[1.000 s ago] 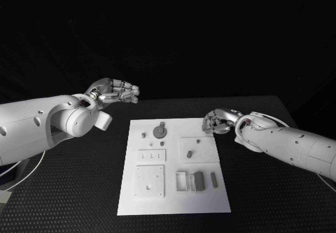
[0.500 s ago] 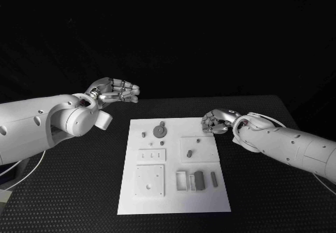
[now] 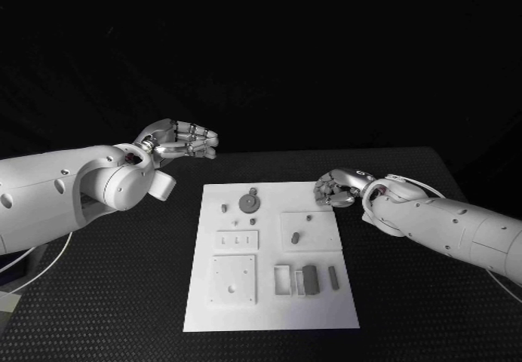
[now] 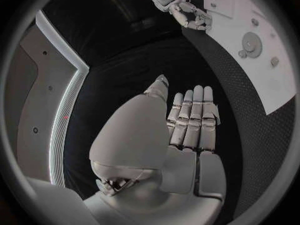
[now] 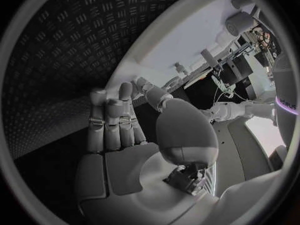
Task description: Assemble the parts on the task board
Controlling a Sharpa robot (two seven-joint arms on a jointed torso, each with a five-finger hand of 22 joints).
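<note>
The white task board [image 3: 272,302] lies in the middle of the black table. Grey parts sit on it: a round disc [image 3: 249,204] near the far end, a short peg [image 3: 293,239] on a raised square plate, and two dark bars [image 3: 310,279] by a slotted block. My left hand [image 3: 179,141] hangs above the table beyond the board's far left corner, its fingers [image 4: 190,120] side by side and holding nothing. My right hand [image 3: 339,187] rests at the board's far right corner, its fingers [image 5: 112,122] loosely bent, with nothing in them.
Two more raised white plates [image 3: 233,280] stand on the board's left half. Small pegs [image 3: 253,222] lie near the disc. Black ribbed table [image 3: 120,286] spreads on both sides of the board.
</note>
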